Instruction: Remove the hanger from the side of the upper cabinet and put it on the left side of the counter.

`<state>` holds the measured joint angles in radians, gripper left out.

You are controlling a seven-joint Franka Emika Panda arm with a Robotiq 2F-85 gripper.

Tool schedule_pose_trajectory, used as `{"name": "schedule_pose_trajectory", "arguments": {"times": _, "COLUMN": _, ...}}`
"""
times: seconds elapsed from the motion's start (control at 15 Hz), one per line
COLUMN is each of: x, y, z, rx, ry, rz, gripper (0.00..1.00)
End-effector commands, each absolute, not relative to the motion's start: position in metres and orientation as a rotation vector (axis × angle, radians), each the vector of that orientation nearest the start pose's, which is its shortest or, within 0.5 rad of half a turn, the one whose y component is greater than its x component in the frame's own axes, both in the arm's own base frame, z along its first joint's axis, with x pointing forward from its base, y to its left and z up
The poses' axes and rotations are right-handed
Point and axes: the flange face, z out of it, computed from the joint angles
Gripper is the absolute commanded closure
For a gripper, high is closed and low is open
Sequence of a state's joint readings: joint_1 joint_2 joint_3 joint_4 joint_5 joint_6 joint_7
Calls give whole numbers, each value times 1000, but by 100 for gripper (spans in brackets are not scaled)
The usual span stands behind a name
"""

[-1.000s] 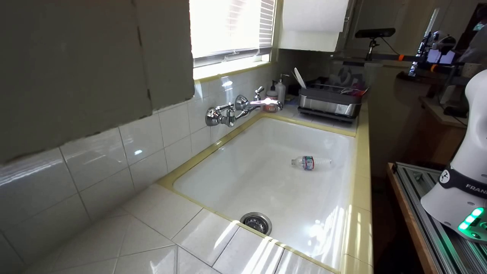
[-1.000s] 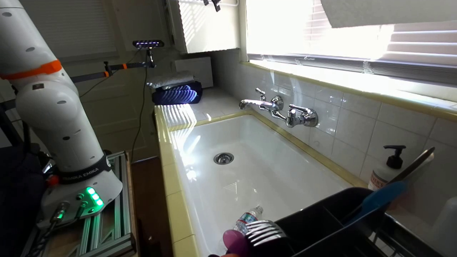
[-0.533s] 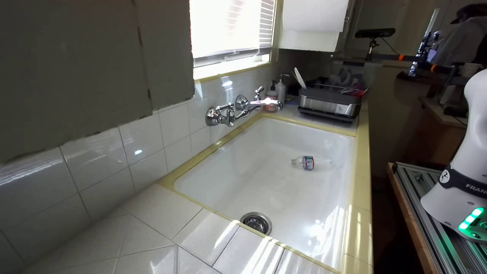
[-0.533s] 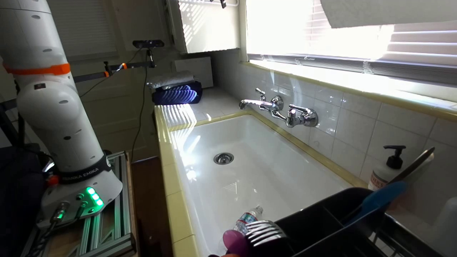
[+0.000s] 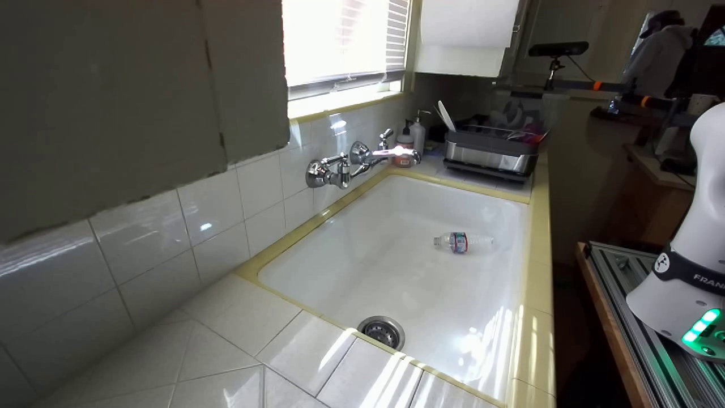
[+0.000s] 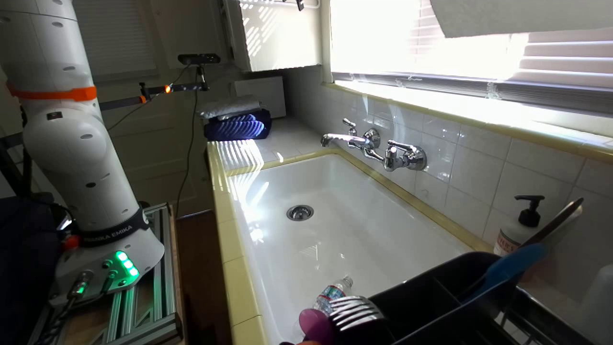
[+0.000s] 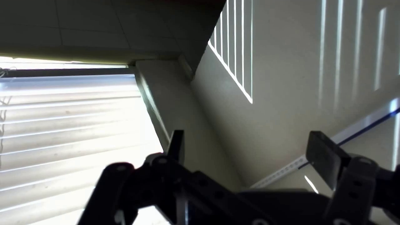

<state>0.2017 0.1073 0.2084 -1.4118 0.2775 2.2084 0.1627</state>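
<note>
The hanger shows as a thin white bar (image 6: 309, 6) along the side of the upper cabinet (image 6: 282, 38), at the top edge of an exterior view; its upper part is out of frame. In the wrist view, a white bar with a row of dots (image 7: 281, 172) crosses behind the right finger and seems to be part of it. My gripper (image 7: 248, 143) is wide open with nothing between its fingers, facing the cabinet side. Its dark tips (image 6: 293, 4) show in front of the cabinet in an exterior view. The counter (image 6: 292, 132) lies below the cabinet; it also shows here (image 5: 226, 340).
A white sink basin (image 5: 362, 266) holds a plastic bottle (image 5: 457, 242). A chrome faucet (image 6: 352, 139) juts from the tiled wall. A folded dark cloth bundle (image 6: 239, 124) lies on the counter under the cabinet. Window blinds (image 7: 72, 134) are beside the gripper. A dish rack (image 5: 493, 150) stands beyond the sink.
The arm has swung slightly to the right in an exterior view, and the gripper tips have shifted right and slightly up before the cabinet. A person in the background has moved.
</note>
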Motion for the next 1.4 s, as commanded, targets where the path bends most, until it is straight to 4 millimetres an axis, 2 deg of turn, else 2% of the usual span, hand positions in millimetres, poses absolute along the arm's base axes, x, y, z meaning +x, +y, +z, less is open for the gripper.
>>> {"name": "schedule_pose_trajectory", "arguments": {"times": 0.0, "x": 584, "y": 247, "z": 714, "rx": -2531, "ry": 22, "rz": -762, "gripper": 0}}
{"name": "schedule_pose_trajectory", "arguments": {"times": 0.27, "x": 591, "y": 242, "z": 714, "rx": -2482, "ry": 251, "rz": -740, "gripper": 0}}
{"name": "schedule_pose_trajectory", "arguments": {"times": 0.47, "x": 595, "y": 244, "z": 706, "rx": -2443, "ry": 369, "rz": -698, "gripper": 0}}
{"name": "schedule_pose_trajectory", "arguments": {"times": 0.8, "x": 604, "y": 248, "z": 699, "rx": -2300, "ry": 497, "rz": -649, "gripper": 0}}
{"name": "schedule_pose_trajectory", "arguments": {"times": 1.33, "x": 611, "y": 267, "z": 717, "rx": -2137, "ry": 569, "rz": -609, "gripper": 0}}
